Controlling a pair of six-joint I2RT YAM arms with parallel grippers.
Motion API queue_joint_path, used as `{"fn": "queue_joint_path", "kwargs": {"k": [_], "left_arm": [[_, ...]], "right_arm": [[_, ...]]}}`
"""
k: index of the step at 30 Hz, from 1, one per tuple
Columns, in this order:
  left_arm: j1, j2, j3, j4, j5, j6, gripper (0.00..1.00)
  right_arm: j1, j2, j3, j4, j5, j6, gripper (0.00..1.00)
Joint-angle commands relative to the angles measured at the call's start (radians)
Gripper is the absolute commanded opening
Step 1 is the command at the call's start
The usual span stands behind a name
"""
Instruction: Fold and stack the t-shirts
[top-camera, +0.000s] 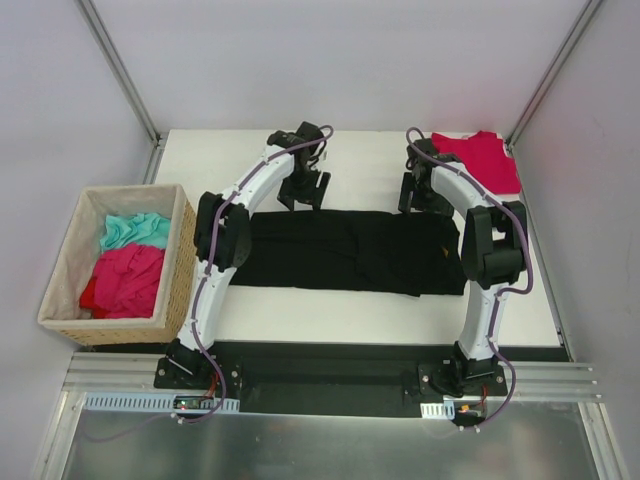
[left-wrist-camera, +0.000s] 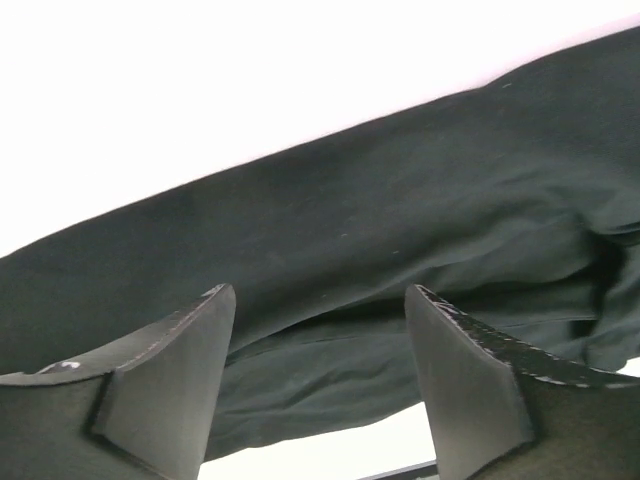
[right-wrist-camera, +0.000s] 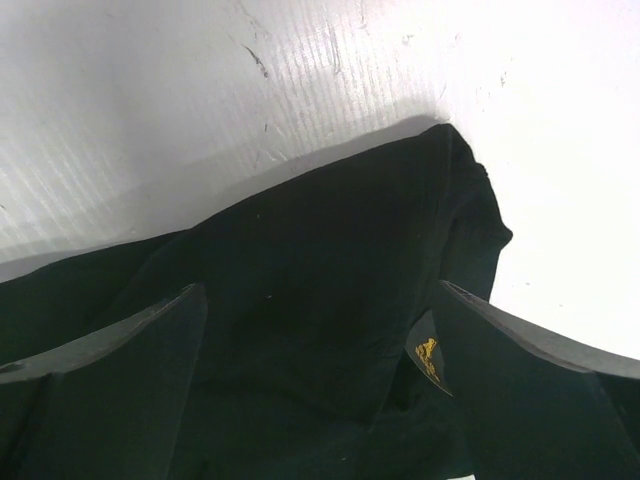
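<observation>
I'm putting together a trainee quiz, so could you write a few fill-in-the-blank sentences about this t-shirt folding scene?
The large t-shirt across the middle of the table is ____ in colour.
The folded red t-shirt lies at the table's far ____ corner.
The woven basket stands off the table's ____ side.
Missing words: black; right; left.

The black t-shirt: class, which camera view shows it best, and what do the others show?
The top view: the whole black t-shirt lies folded into a long strip on the table. The left wrist view shows only a creased stretch; the right wrist view shows one end with a small yellow emblem.
</observation>
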Motion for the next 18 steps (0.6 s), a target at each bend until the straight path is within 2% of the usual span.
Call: {"fn": "queue_joint_path", "kwargs": {"k": [1,6,11,18], "left_arm": [[-0.024,0.010,-0.022,-0.055,-0.008,0.060,0.67],[-0.079,-0.004,-0.047,-0.038,0.028,0.084,0.67],[-0.136,0.015,-0.047,-0.040,0.002,0.089,0.67],[-0.143,0.036,-0.067,-0.041,-0.037,0.086,0.66]], "right_arm": [[0.007,-0.061,-0.010,0.003,-0.006,-0.005,0.99],[0.010,-0.059,-0.009,0.002,-0.006,-0.006,0.99],[0.016,-0.061,-0.012,0.003,-0.006,-0.003,0.99],[0.015,-0.068,-0.020,0.005,-0.008,-0.003,0.98]]}}
